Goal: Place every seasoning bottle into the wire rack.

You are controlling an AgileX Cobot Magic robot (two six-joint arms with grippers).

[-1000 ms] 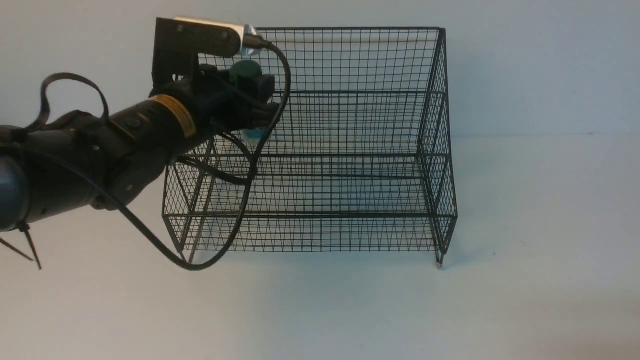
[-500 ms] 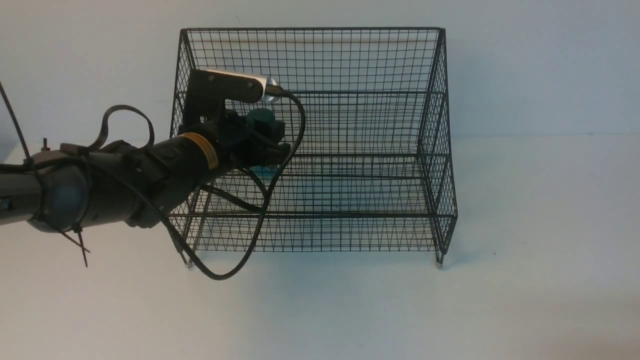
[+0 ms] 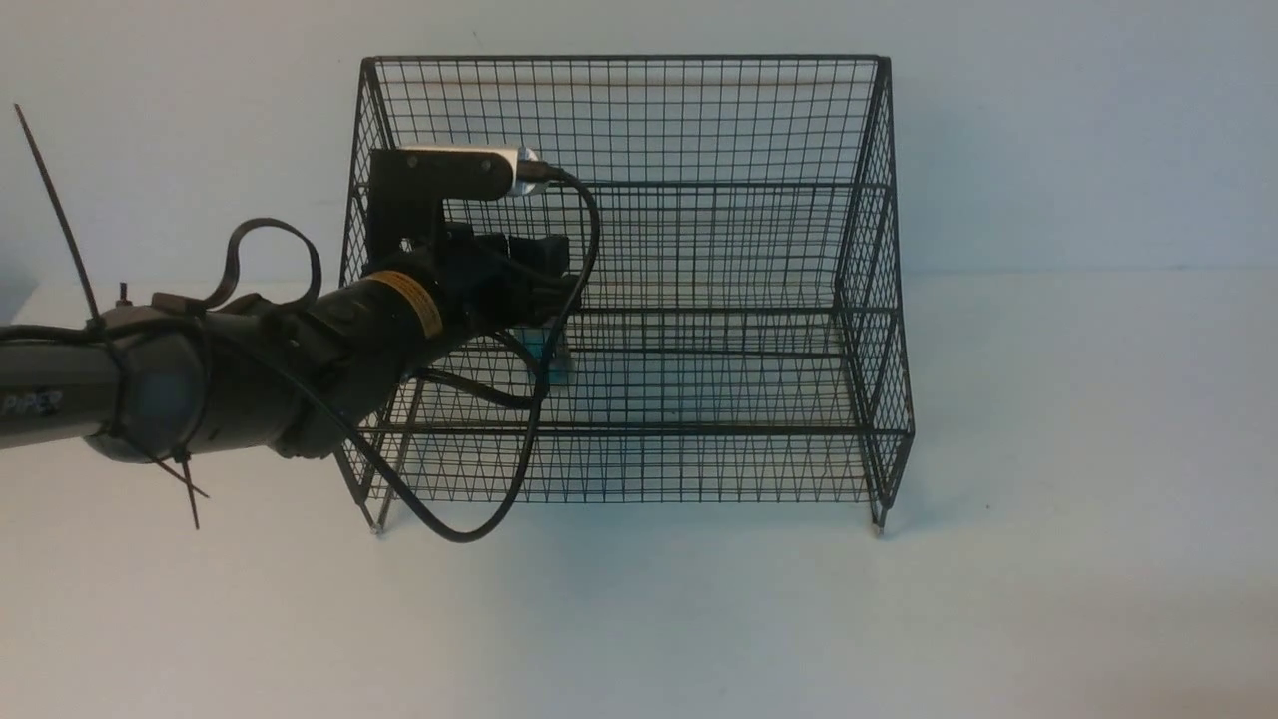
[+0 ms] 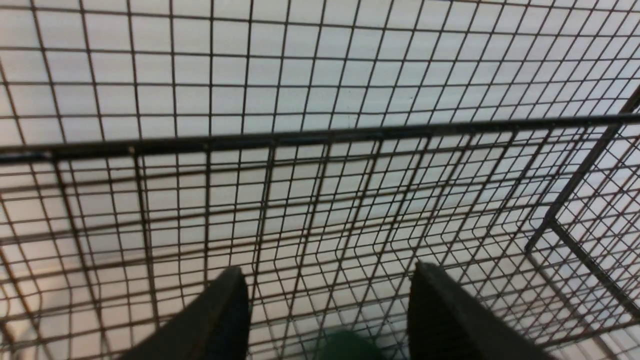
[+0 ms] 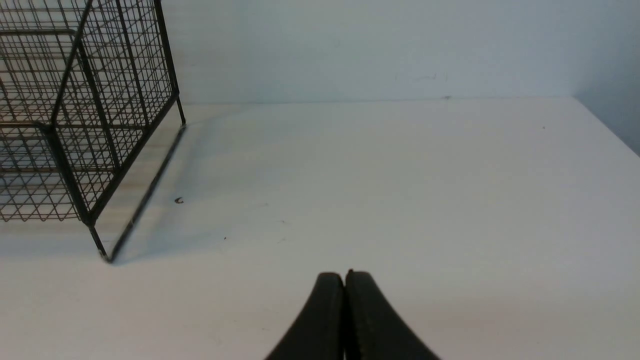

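Mostly | seasoning bottle (image 3: 559,364) hidden, cap (image 4: 347,351) cropped | left fingers (image 4: 215,325) spread, clear of it | right fingers (image 5: 325,310) together, empty

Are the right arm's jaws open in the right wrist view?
No, the right gripper shows its jaws pressed flat together with no gap between them.

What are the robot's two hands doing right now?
Left hand: open, not gripping the seasoning bottle just below it.
Right hand: closed, holding nothing.
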